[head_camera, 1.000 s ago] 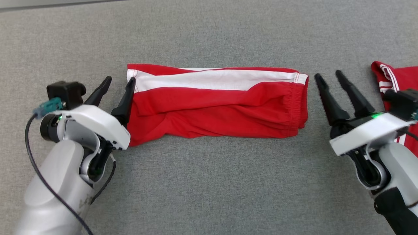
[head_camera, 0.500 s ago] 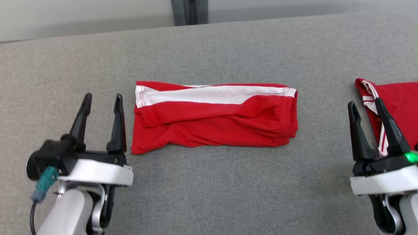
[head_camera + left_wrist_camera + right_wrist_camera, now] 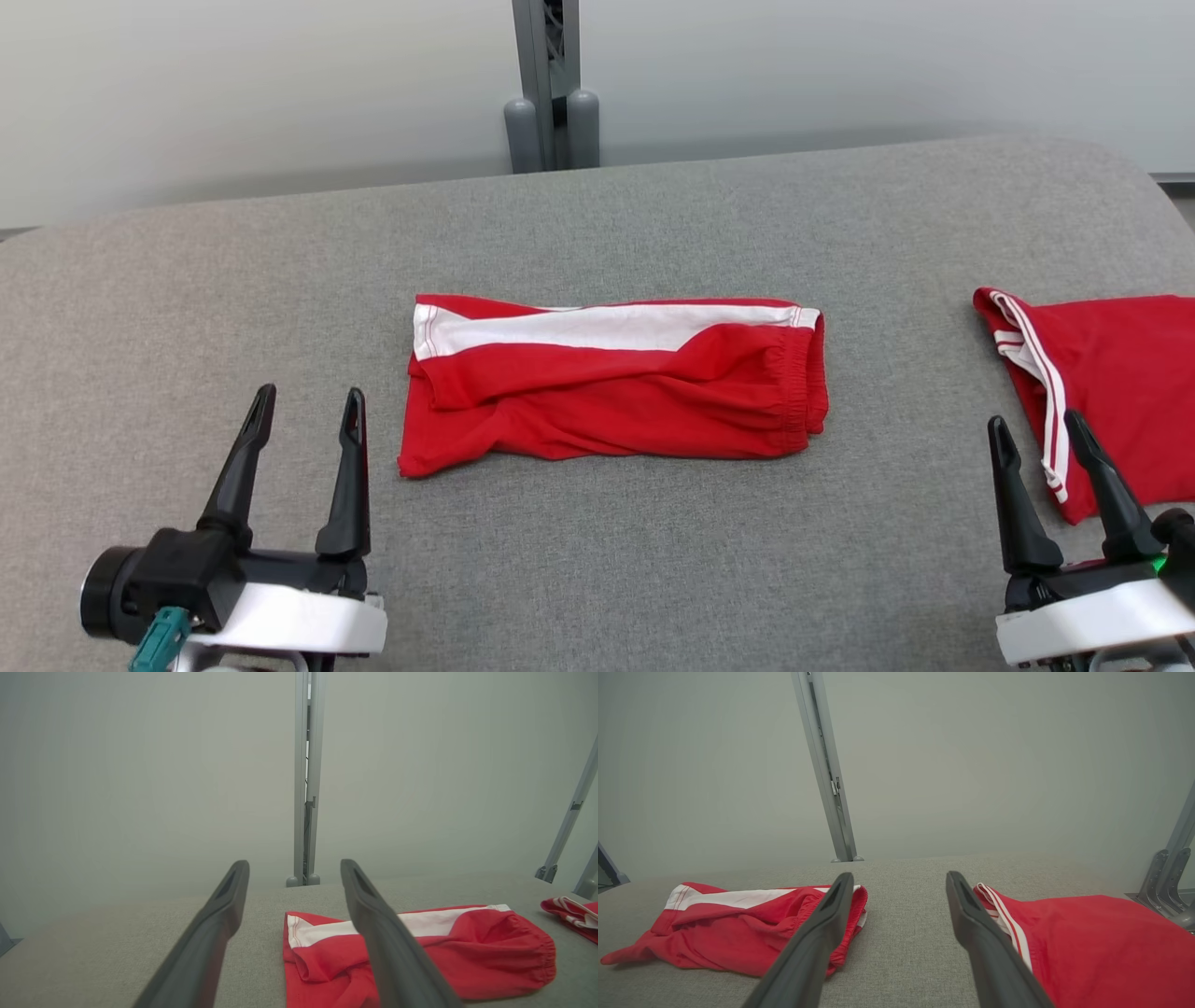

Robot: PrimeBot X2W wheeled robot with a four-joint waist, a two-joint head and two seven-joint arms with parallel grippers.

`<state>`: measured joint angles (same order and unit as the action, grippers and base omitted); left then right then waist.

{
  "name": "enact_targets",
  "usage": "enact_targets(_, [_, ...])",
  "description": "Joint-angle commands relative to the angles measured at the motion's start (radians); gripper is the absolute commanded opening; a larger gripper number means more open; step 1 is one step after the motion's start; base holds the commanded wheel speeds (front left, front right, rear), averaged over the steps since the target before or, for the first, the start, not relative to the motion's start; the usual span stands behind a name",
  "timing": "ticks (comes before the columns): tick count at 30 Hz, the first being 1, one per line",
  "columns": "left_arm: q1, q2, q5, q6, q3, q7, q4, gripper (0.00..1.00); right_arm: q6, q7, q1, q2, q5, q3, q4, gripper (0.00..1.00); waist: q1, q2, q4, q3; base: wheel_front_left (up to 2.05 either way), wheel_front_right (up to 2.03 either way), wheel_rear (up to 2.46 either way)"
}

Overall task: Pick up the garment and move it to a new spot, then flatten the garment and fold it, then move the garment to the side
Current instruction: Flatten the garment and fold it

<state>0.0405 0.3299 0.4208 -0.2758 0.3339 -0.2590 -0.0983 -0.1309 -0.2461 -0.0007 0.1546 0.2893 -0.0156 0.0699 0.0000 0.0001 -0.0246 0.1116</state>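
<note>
Folded red, white-striped garment (image 3: pixel 616 392) lies flat mid-table.

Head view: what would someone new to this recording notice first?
First, the folded red garment with a broad white band, lying across the middle of the grey table. Next, a second red garment with thin white stripes, at the table's right edge. The left pincer and right pincer stand open and empty at the lower corners.
</note>
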Motion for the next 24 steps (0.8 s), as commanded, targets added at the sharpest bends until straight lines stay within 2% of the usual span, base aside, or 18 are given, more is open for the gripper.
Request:
enact_targets(1, [-0.017,0.005,-0.004,-0.008,-0.004,-0.004,-0.001,1.00,0.000,0.008,0.012,-0.005,-0.012,0.003,-0.008,1.00,0.0000,-0.0001,0.001,-0.015,0.00,0.00,0.00])
enact_targets(17, [-0.012,0.000,0.001,-0.012,0.010,0.008,0.004,1.00,0.000,0.041,0.004,-0.011,0.000,0.011,-0.025,1.00,0.0000,-0.0001,0.022,-0.013,0.00,0.00,0.00])
enact_targets(24, [0.021,-0.011,-0.007,-0.003,0.030,0.016,0.002,1.00,0.000,0.066,-0.102,0.020,0.043,-0.052,0.071,1.00,0.0000,-0.0001,0.056,0.028,0.00,0.00,0.00])
